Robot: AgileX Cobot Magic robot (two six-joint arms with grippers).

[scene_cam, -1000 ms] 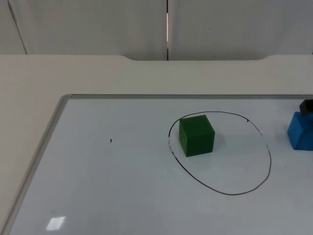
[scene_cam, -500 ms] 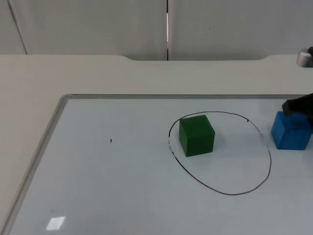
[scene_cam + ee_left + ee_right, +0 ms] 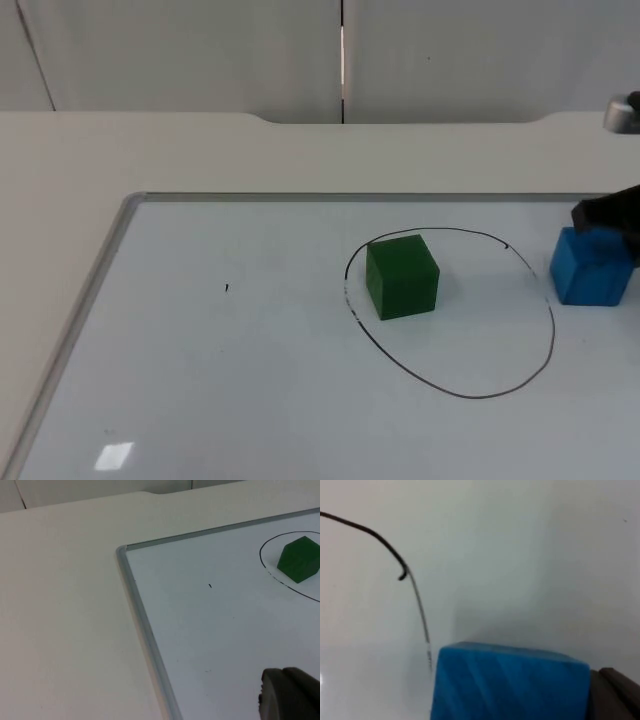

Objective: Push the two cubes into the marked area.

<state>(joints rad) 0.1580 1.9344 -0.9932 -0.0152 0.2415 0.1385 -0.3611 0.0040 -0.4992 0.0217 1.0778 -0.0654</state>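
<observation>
The green cube (image 3: 402, 276) sits inside the drawn oval (image 3: 480, 393), toward its 10 o'clock edge. The blue cube (image 3: 591, 266) rests at the oval's 3 o'clock, touching the line from outside. The right gripper (image 3: 608, 213) presses the cube's far side; its claw is shut. In the air, the left gripper (image 3: 290, 694) waits, its claw likewise shut.

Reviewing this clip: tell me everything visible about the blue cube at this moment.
The blue cube is a plain, matte, solid-coloured block, foam-like by its look, sitting flat on the whiteboard. It lies just outside the hand-drawn black outline, at that line's side away from the green cube, its near edge about at the line. The right pincer is against its far, outer side. In the right wrist view its top face shows faint diagonal streaks.
</observation>
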